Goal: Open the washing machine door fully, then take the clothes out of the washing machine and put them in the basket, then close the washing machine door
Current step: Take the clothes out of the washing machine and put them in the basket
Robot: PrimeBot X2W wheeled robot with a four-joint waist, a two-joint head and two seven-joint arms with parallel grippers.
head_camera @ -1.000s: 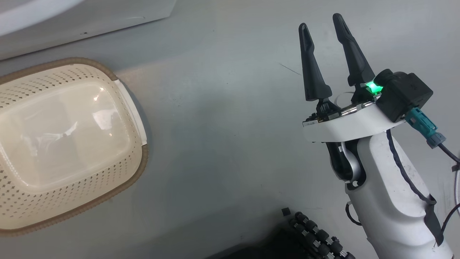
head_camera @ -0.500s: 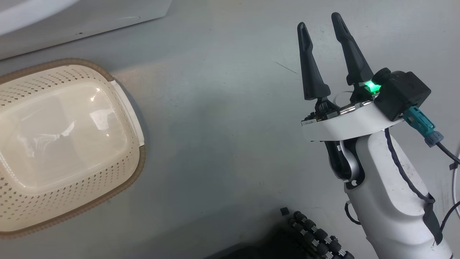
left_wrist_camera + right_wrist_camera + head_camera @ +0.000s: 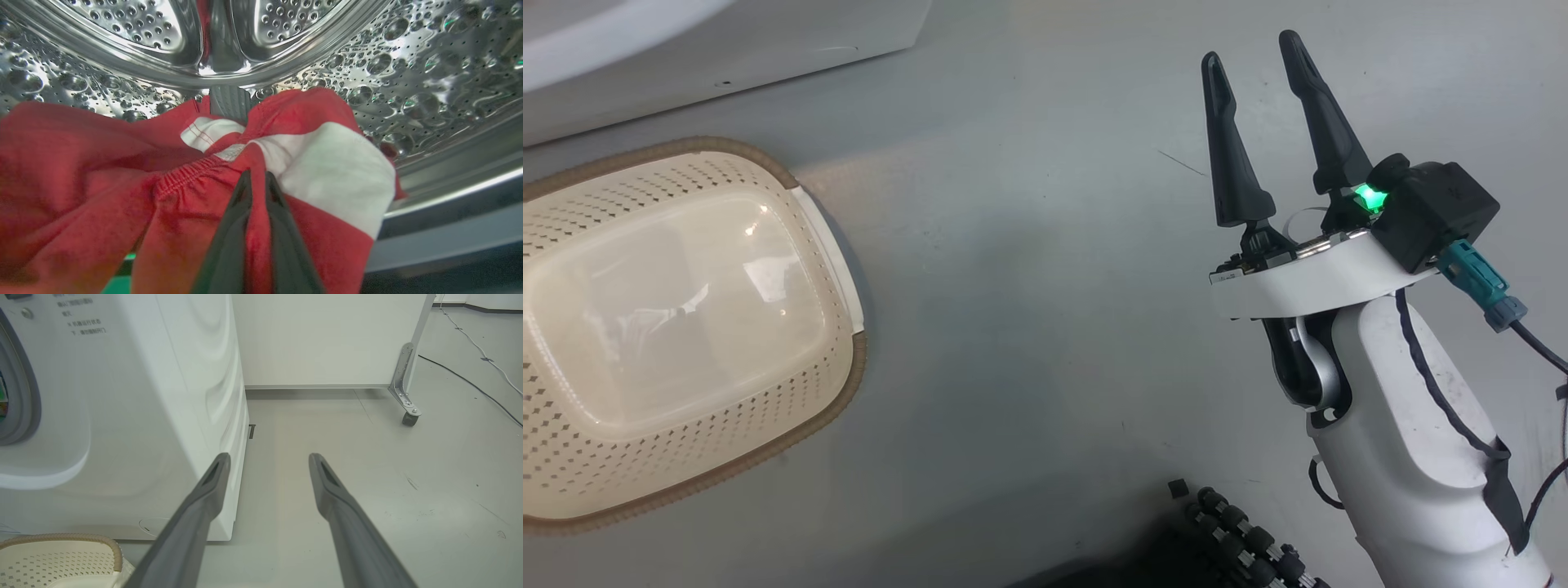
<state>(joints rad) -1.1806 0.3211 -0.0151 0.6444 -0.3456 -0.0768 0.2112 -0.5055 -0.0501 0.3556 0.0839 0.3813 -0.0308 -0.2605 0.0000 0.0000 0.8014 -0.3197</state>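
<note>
Inside the steel drum of the washing machine (image 3: 408, 73), my left gripper (image 3: 255, 179) is shut on a fold of the red clothes (image 3: 102, 171), just beside a white band (image 3: 339, 171). The clothes lie heaped on the drum's lower wall. The cream basket (image 3: 670, 327) sits on the floor at the left of the head view with nothing in it; its corner also shows in the right wrist view, basket (image 3: 57, 559). My right gripper (image 3: 1252, 49) hangs open over bare floor, well right of the basket. The washing machine (image 3: 122, 416) stands to its left. The door is out of view.
A white panel on a castor (image 3: 410, 416) stands behind the machine on the right. Cables (image 3: 470, 379) run across the grey floor at the far right. My dark wheeled base (image 3: 1241, 539) shows at the bottom of the head view.
The head view has shifted slightly, so the basket appears a little further right and lower. The right gripper stays open and in place.
</note>
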